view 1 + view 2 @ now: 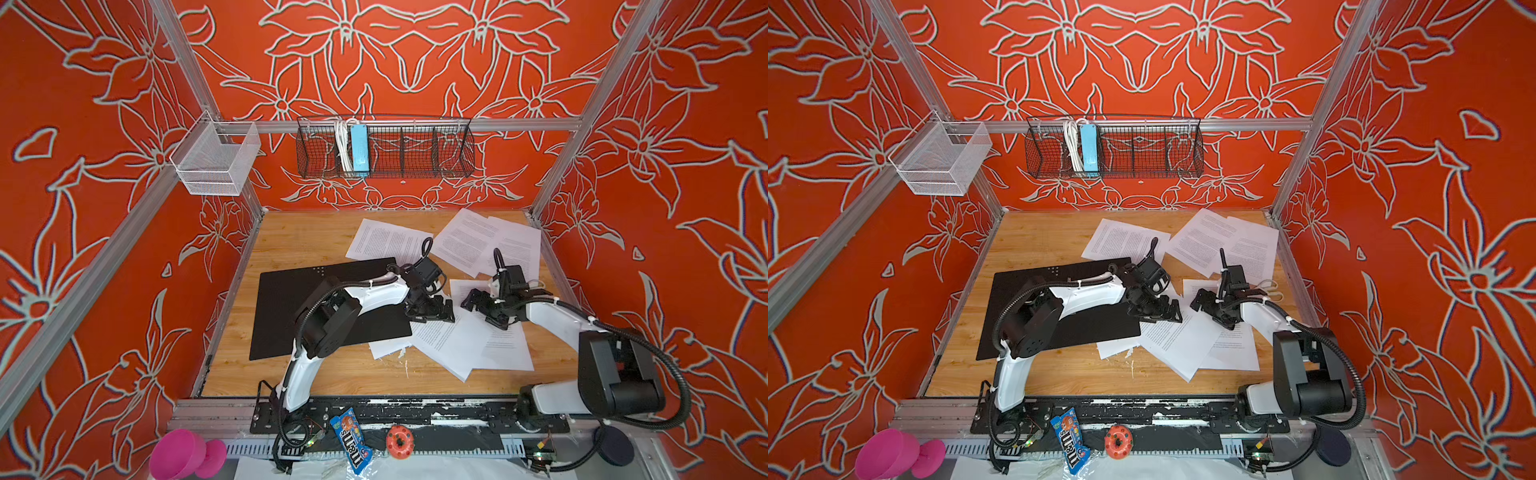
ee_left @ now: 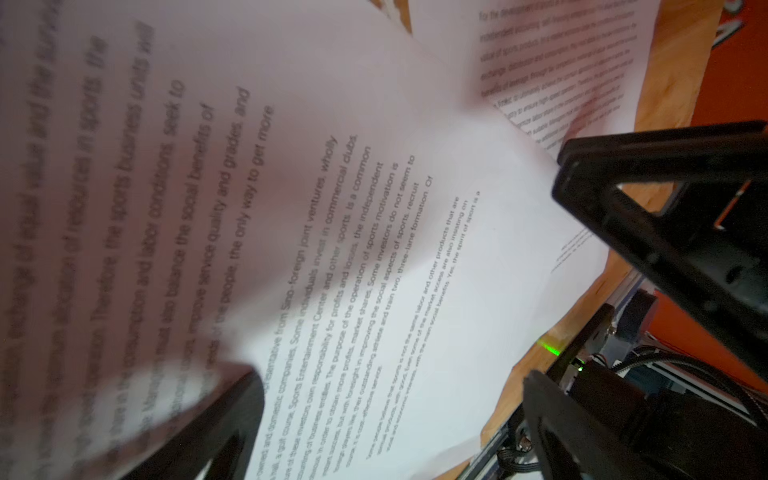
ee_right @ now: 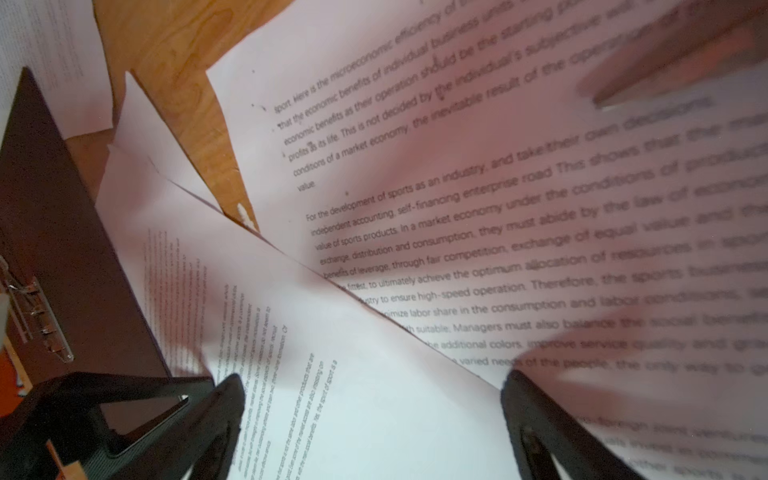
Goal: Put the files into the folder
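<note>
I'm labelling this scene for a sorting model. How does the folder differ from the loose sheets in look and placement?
The folder is matte black; the sheets are white with dense printed text. The folder is one piece on the left of the wooden table; the sheets are several, scattered and overlapping across its middle and right. The folder carries a metal clip; the sheets show none. Both lie flat on the table.
</note>
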